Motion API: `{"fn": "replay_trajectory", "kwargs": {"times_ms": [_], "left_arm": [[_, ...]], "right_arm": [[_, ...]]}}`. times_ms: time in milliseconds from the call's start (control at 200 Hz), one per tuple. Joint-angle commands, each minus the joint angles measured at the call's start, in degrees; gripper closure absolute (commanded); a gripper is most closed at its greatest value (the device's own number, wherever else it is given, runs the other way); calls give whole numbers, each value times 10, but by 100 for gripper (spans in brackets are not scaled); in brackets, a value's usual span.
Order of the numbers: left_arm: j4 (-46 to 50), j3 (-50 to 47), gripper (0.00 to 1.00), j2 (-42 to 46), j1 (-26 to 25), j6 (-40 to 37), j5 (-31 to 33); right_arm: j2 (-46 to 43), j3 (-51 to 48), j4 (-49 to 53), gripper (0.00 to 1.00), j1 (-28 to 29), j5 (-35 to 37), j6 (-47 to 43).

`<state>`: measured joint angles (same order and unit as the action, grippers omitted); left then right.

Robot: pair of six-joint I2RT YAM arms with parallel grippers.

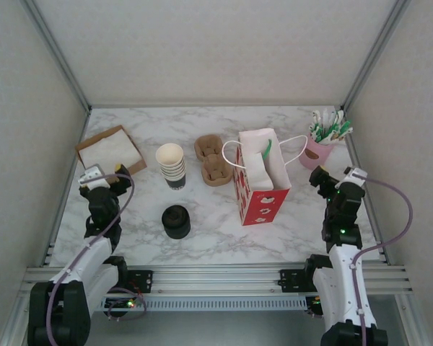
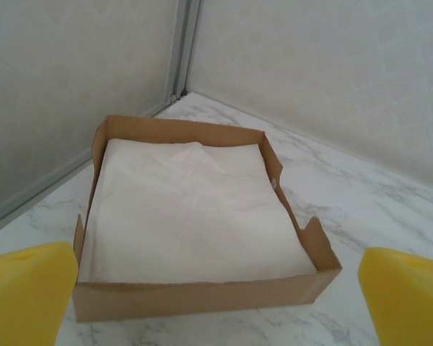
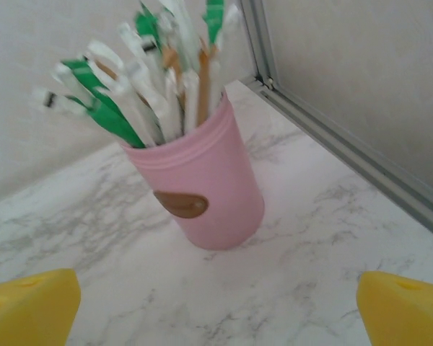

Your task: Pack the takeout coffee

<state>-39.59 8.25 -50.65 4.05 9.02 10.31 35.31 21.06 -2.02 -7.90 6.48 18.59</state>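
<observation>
Two arms are moving over the sides of the bench, both pincers spread wide: the left pincer is facing a cardboard box of napkins, the right pincer a blurred pink cup of straws. Where the takeout coffee is standing cannot be told; the inside of the red-and-white bag is unclear.

Red-and-white paper bag stands upright, mouth open.

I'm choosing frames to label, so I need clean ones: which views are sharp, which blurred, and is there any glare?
Top view: sharp, evenly lit, only faint shadows by the bag. Left wrist: box edges crisp, the white napkins nearly washed out, no glare. Right wrist: pink cup and its sticks blurred, marble soft too.
</observation>
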Motion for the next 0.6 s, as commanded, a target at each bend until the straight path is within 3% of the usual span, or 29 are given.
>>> {"fn": "replay_trajectory", "kwargs": {"times_ms": [0, 205, 591], "left_arm": [[-149, -32, 0, -23, 7, -35, -29], [-238, -18, 0, -147, 15, -13, -50], [-363, -1, 0, -296, 17, -8, -50]], "right_arm": [[18, -36, -129, 1, 3, 24, -8], [124, -79, -243, 1, 31, 66, -50], [394, -42, -438, 1, 99, 95, -108]]}}
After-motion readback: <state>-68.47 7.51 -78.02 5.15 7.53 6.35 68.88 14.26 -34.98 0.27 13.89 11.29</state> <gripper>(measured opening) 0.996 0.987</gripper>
